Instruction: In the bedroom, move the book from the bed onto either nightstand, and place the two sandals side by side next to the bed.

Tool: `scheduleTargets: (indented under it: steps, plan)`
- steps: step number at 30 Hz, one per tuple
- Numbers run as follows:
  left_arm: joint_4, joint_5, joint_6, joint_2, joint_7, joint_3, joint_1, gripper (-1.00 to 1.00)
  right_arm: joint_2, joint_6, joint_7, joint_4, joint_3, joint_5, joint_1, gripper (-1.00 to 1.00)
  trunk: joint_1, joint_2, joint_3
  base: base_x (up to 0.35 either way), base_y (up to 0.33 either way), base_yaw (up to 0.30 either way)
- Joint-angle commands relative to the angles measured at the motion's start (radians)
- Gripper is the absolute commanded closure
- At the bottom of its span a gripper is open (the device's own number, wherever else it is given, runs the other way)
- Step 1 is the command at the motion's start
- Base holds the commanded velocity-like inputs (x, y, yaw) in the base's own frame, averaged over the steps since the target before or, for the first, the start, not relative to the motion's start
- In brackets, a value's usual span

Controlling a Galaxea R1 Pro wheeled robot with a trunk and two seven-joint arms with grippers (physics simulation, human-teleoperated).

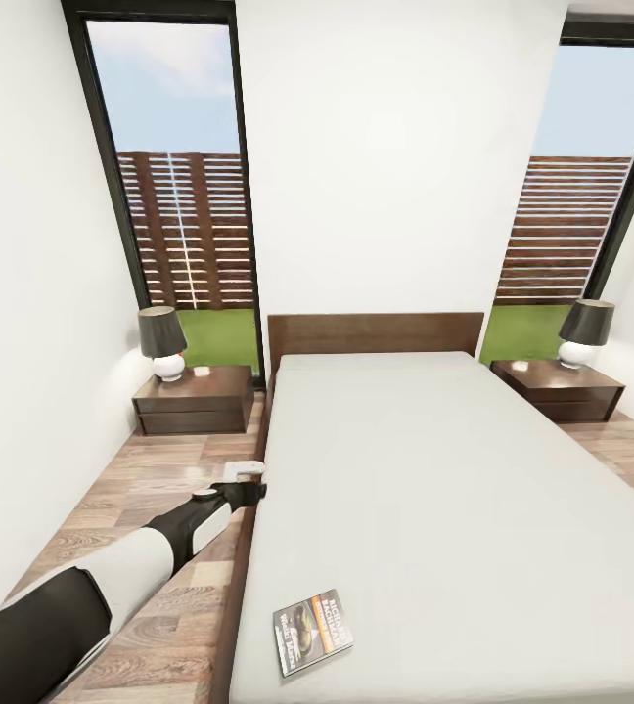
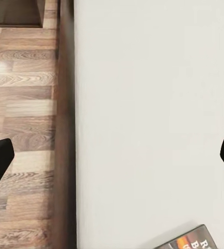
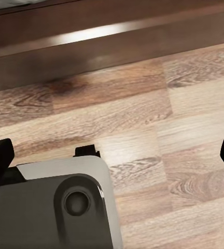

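Overhead, book [image 1: 312, 631] laid on bed [image 1: 454, 489] near its left edge, left gripper [image 1: 249, 492] held spread over that edge, right gripper [image 3: 112, 155] spread above floor [image 3: 169, 129].

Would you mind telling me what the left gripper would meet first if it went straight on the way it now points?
Most likely the bed's mattress near its edge, which lies straight ahead of the open left gripper; depth is unclear.

book [image 1: 312, 632] on bed [image 1: 474, 508] — left gripper [image 1: 249, 489] beside

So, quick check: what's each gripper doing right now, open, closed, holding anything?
Left gripper: open, empty, above the edge of the bed.
Right gripper: open, empty, over the floor.
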Motion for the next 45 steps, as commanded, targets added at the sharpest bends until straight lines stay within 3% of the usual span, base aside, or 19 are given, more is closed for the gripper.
scheduleTargets:
  steps: [1, 16, 26, 45]
  plan:
    - [-0.002, 0.008, 0.003, 0.001, 0.007, -0.008, -0.001, -1.00, 0.000, -0.006, 0.000, 0.003, -0.003, 0.000, -0.002, -1.00, 0.000, -0.001, -0.002, 0.000, 0.000, 0.000]
    - [-0.002, -0.011, 0.005, -0.030, 0.006, -0.009, 0.000, -1.00, 0.000, -0.006, 0.000, 0.003, -0.003, 0.000, -0.002, -1.00, 0.000, -0.001, -0.002, 0.000, 0.000, 0.000]
    - [-0.002, -0.037, 0.005, -0.035, 0.007, -0.009, 0.000, -1.00, 0.010, -0.006, 0.000, 0.004, -0.003, -0.002, -0.002, -1.00, 0.000, -0.001, -0.002, 0.000, 0.000, 0.000]
    - [-0.002, -0.050, 0.005, -0.038, 0.007, -0.009, 0.001, -1.00, 0.028, -0.006, 0.007, 0.003, -0.002, 0.003, -0.002, -1.00, 0.000, -0.001, -0.002, 0.000, 0.000, 0.000]
